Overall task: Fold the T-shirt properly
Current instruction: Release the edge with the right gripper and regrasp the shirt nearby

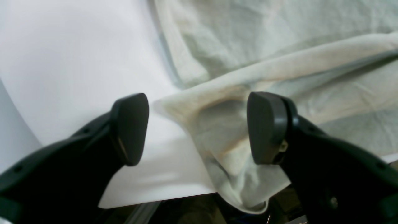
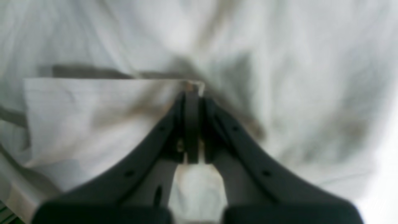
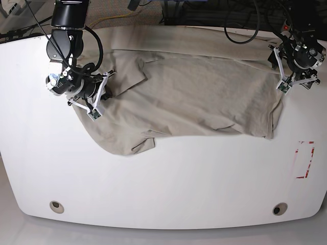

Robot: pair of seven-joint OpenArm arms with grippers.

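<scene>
The T-shirt [image 3: 194,97] lies spread and wrinkled across the back half of the white table [image 3: 163,178], beige and plain. My right gripper [image 3: 102,91] is above its left part, beside a bunched sleeve. In the right wrist view that gripper [image 2: 191,93] is shut on a folded edge of the T-shirt [image 2: 93,112]. My left gripper [image 3: 282,76] sits at the shirt's right edge. In the left wrist view it [image 1: 199,127] stands open, its fingers [image 1: 130,127] straddling a corner of the T-shirt [image 1: 217,124] that droops over the table's edge without being pinched.
A red tape rectangle [image 3: 305,159] marks the table at the right. Two round holes [image 3: 56,206] [image 3: 279,209] sit near the front edge. Cables [image 3: 245,20] run behind the table's back edge.
</scene>
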